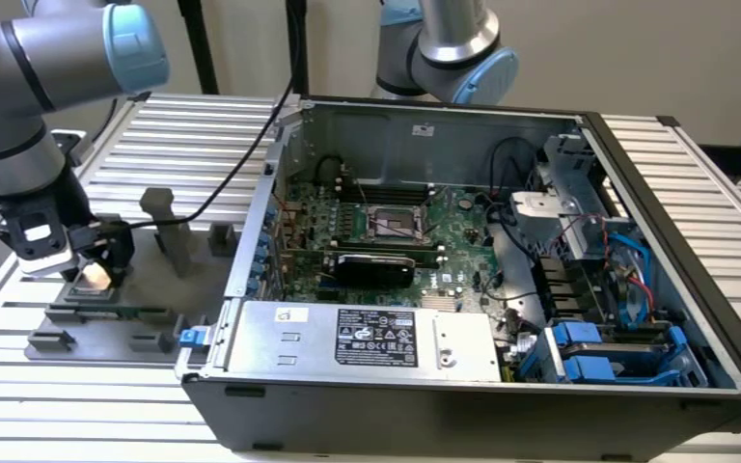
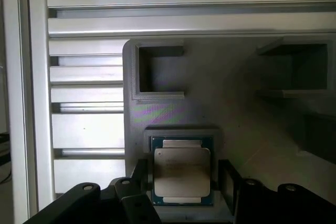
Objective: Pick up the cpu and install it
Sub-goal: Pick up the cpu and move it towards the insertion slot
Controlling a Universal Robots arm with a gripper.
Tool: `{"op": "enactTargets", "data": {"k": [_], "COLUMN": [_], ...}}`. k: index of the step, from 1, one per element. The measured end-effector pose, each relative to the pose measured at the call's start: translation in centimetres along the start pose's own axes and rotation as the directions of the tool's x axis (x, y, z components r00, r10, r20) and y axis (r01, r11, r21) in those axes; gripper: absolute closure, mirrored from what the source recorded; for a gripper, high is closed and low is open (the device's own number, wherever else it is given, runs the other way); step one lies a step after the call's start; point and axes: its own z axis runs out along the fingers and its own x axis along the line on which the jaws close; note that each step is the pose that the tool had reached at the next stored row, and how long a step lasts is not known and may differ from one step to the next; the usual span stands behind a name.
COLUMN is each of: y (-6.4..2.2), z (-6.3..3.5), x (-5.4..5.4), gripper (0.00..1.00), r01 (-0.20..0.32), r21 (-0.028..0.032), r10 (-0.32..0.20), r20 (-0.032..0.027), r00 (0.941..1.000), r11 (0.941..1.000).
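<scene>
So, the cpu [image 2: 181, 174] is seated flat in a pocket of the grey fixture [image 2: 252, 129], which is parked on the table [image 1: 190, 125] at about 9 o'clock from the open pc case [image 1: 474, 405]. The fingers [image 2: 227, 179] are spread apart, one on either side of it, nothing gripped.

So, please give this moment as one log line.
gripper: open, astride cpu | cpu: flat in grey fixture, not gripped | install: not done

Nothing here can be read for certain. The black label [image 1: 374, 339] on the power supply [image 1: 267, 342] carries white print and symbols (all too small to make out), and the cpu [image 2: 181, 174] lid shows only faint, illegible engraving.
</scene>
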Motion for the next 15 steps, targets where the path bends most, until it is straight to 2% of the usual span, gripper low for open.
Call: {"op": "enactTargets", "data": {"k": [7, 8, 9, 15], "y": [0.02, 0.02, 0.02, 0.05], "z": [0.11, 0.11, 0.11, 0.11], "x": [0.00, 0.00, 0.00, 0.00], "gripper": [0.35, 0.37, 0.43, 0.45], "r01": [0.000, 0.000, 0.000, 0.000], "r21": [0.0003, 0.0005, 0.0007, 0.0017], "r10": [0.000, 0.000, 0.000, 0.000], "r20": [0.0000, -0.0001, -0.0001, 0.0001], "r00": [1.0000, 1.0000, 1.0000, 1.0000], "r11": [1.0000, 1.0000, 1.0000, 1.0000]}}
